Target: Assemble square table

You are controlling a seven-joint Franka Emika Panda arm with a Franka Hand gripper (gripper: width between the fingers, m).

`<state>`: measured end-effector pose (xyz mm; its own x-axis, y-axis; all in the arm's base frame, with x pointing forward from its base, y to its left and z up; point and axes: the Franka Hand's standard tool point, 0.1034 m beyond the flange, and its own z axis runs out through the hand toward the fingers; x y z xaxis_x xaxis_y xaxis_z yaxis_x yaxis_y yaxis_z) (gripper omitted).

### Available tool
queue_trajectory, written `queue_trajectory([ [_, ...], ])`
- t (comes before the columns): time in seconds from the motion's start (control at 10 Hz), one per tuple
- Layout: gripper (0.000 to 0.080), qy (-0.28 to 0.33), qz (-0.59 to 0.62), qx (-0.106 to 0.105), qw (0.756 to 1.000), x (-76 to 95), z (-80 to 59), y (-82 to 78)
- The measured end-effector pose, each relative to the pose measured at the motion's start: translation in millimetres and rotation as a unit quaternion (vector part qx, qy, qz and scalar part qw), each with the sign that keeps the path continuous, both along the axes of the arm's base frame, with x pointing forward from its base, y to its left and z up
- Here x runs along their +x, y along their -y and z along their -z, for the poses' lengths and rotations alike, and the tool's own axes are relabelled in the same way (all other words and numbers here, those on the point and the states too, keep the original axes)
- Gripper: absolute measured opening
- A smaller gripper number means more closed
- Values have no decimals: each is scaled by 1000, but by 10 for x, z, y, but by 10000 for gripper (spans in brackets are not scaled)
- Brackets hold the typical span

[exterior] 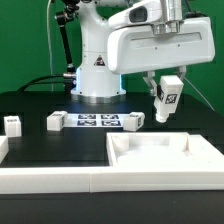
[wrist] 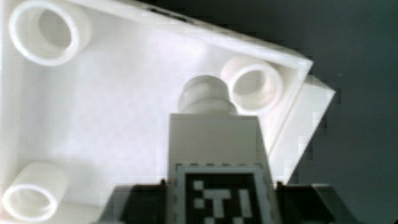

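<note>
The white square table top [exterior: 160, 158] lies on the table at the exterior view's right, with its raised rim up. In the wrist view the top [wrist: 143, 110] shows three round sockets, one of them [wrist: 254, 80] near a corner. My gripper [exterior: 166, 92] is shut on a white tagged leg [exterior: 167, 99] and holds it in the air above the top's far edge. In the wrist view the gripper [wrist: 217, 205] holds the leg [wrist: 217, 140] so that its rounded tip lies just beside the corner socket. Dark fingers [wrist: 135, 205] flank the leg's tag.
Three loose tagged legs lie on the black table: one [exterior: 12, 124] at the far left, one [exterior: 57, 121] and one [exterior: 132, 120] at either end of the marker board [exterior: 97, 121]. A long white rail [exterior: 50, 180] runs along the front. The robot base [exterior: 95, 70] stands behind.
</note>
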<state>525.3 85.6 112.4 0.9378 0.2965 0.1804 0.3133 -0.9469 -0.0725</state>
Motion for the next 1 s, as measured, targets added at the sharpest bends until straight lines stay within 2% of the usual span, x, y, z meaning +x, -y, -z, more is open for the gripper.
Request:
queue_trajectory([
  [0.1, 288, 27, -3, 0, 1000, 70, -3, 16],
  [0.2, 288, 17, -8, 1, 1000, 113, -6, 5],
  [0.3, 288, 28, -17, 1, 999, 236, -12, 14],
  [0.8, 288, 31, -22, 2, 999, 274, 51, 7],
  [1.0, 288, 32, -24, 9, 999, 453, 94, -70],
])
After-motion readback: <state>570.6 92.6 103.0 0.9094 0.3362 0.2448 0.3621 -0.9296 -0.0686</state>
